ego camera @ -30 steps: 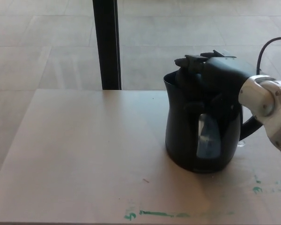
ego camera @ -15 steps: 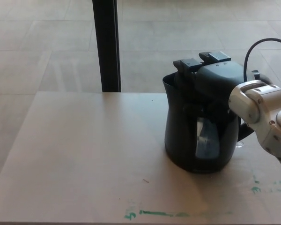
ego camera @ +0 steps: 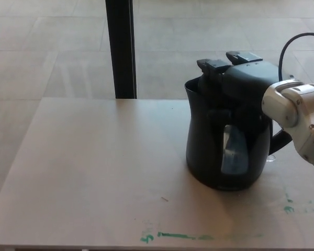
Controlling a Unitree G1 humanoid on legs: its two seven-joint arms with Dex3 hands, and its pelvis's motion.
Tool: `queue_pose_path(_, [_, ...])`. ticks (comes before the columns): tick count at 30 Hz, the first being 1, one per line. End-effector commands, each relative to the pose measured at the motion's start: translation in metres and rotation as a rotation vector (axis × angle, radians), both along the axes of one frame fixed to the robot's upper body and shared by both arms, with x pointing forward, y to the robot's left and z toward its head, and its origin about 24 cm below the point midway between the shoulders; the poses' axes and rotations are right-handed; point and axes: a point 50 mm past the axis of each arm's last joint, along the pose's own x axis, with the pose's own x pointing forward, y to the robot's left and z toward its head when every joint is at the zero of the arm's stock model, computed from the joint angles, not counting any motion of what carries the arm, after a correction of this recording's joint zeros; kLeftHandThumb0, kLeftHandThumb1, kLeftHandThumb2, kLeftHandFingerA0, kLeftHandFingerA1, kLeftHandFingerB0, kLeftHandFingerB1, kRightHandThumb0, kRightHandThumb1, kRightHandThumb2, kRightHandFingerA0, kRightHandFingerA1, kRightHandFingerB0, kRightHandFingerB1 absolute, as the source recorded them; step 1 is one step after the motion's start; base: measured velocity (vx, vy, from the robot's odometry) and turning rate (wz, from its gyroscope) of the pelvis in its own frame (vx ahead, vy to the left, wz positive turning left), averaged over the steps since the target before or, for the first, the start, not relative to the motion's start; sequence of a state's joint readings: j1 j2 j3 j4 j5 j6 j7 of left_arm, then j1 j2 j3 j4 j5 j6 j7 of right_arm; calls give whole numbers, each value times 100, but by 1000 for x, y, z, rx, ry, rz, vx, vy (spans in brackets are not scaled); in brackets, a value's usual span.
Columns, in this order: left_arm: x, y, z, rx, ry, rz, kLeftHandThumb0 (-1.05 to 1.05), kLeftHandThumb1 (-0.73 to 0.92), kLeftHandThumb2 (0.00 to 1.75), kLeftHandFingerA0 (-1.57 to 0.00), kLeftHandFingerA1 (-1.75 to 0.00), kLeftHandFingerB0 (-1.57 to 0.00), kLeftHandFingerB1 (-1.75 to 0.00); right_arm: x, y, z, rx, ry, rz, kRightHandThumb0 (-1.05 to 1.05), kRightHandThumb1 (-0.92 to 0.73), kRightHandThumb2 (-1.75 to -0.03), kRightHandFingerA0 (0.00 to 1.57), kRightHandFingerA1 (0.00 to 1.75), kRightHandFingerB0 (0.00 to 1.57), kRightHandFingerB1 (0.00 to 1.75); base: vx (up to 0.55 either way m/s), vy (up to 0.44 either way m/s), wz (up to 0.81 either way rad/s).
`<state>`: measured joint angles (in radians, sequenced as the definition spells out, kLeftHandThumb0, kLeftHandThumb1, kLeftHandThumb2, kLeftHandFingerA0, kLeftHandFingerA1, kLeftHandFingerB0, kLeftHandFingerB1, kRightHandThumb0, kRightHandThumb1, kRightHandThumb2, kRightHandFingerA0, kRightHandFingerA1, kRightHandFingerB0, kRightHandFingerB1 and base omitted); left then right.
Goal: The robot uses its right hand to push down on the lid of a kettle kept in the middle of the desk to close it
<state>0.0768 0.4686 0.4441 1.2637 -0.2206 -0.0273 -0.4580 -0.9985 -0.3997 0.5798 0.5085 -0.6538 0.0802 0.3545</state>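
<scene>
A black kettle (ego camera: 225, 141) with a bluish water window stands on the pale desk (ego camera: 94, 172), right of the middle. My right hand (ego camera: 239, 78) lies flat over the kettle's top, its fingers (ego camera: 213, 66) stretched toward the spout side and holding nothing. The hand covers the lid, so I cannot see how the lid sits. The white wrist joint (ego camera: 295, 107) comes in from the right, beside the kettle's handle. My left hand does not show.
A black vertical post (ego camera: 120, 47) rises behind the desk's far edge, left of the kettle. Green marks (ego camera: 175, 236) run along the desk's near edge. A black cable (ego camera: 290, 44) loops above my right wrist. Tiled floor lies beyond.
My right hand has barely moved and now sits slightly higher over the kettle's top. The kettle stays in place.
</scene>
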Motion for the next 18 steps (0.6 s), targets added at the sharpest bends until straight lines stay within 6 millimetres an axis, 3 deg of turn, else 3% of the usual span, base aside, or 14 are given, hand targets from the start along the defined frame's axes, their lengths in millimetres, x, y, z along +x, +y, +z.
queue_pose_path(1, [-8,8,6,-11,-1,24,-83,74,61,-42,-45,-35,-35,-2,-37,-9,42,324,-95,-104,-79,-127,0,1,0,0,0,0,0])
queue_pose_path(2, [-8,8,5,-14,4,38,-85,63,73,-40,-49,-34,-41,-4,-43,2,93,302,-85,-105,-92,-86,0,0,0,0,0,0,0])
queue_pose_path(3, [-10,7,4,-17,6,41,-85,63,73,-40,-49,-34,-41,-4,-44,2,97,303,-82,-105,-92,-86,0,0,0,0,0,0,0])
queue_pose_path(4, [-9,7,4,-9,10,36,-80,74,63,-43,-46,-38,-37,-6,-48,8,139,296,-75,-105,-79,-125,0,2,0,0,0,0,0])
queue_pose_path(5, [-11,6,3,7,33,14,-87,64,75,-40,-46,-34,-40,-12,-60,22,214,266,-71,-105,-78,-122,0,0,0,0,0,0,0])
queue_pose_path(6, [-11,6,3,7,33,14,-87,64,75,-40,-46,-34,-40,-13,-60,22,215,267,-70,-105,-78,-122,0,0,0,0,0,0,0])
queue_pose_path(7, [-12,6,3,5,31,28,-80,75,63,-43,-44,-39,-37,-20,-73,34,263,188,-4,-105,-85,-126,0,8,0,0,0,0,0])
queue_pose_path(11, [-16,8,4,-3,33,32,-86,65,72,-40,-46,-33,-39,-40,-105,52,510,241,-59,-105,-79,-118,0,8,0,3,0,0,0])
queue_pose_path(13, [-20,8,4,1,37,29,-84,67,70,-39,-46,-32,-38,-59,-141,59,644,217,-91,-93,-73,-116,0,14,0,11,0,0,0])
queue_pose_path(14, [-21,8,4,1,38,30,-84,67,70,-39,-46,-32,-38,-59,-141,59,645,219,-89,-93,-73,-116,0,14,0,11,0,0,0])
queue_pose_path(15, [-22,8,4,3,37,20,-84,68,71,-38,-46,-31,-38,-66,-154,60,652,197,-113,-96,-70,-93,0,17,0,18,0,0,0])
queue_pose_path(16, [-22,8,4,-1,36,26,-85,67,71,-37,-45,-31,-38,-70,-161,61,669,190,-121,-95,-91,-67,0,15,0,19,0,0,0])
queue_pose_path(17, [-23,9,4,-4,39,35,-74,58,102,-36,-57,-15,-43,-83,-186,65,709,151,-164,-89,-77,-115,0,18,3,14,0,0,0])
queue_pose_path(18, [-24,9,4,-1,48,34,-74,58,102,-36,-57,-15,-43,-99,-211,70,731,100,-213,-89,-77,-115,0,18,3,14,0,0,0])
